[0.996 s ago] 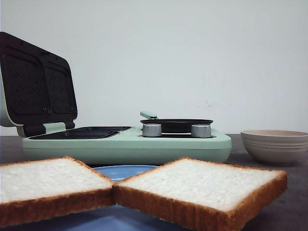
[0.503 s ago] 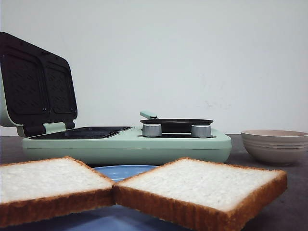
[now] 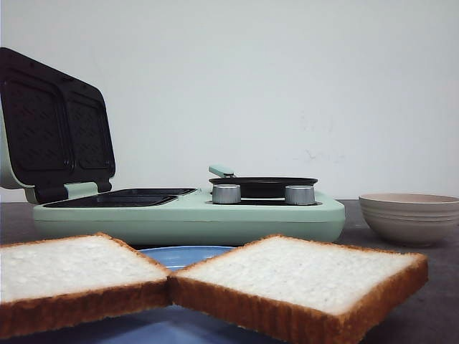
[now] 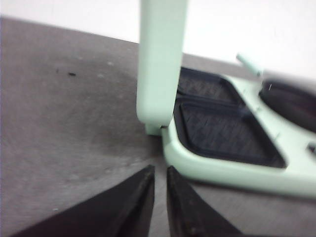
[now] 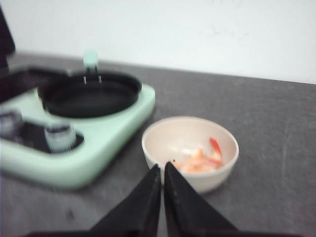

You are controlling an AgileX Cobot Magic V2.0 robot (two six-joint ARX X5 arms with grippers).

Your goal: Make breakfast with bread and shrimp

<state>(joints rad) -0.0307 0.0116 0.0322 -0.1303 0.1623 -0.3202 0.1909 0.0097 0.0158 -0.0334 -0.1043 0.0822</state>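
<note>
Pink shrimp point(image 5: 202, 159) in the bowl point(image 5: 190, 150), right-wrist-only, ahead of the clenched, empty right end effector point(image 5: 162, 170).

light: even, soft, bright | shadows: faint | front view: sharp | both wrist views: blurred, softest at edges

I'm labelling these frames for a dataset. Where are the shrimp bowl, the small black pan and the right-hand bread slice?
shrimp bowl point(image 5: 190, 154): right wrist view, on its pale inner wall.
small black pan point(image 5: 90, 94): right wrist view, on its dark cooking surface.
right-hand bread slice point(image 3: 301, 272): front view, on its white crumb.
</note>
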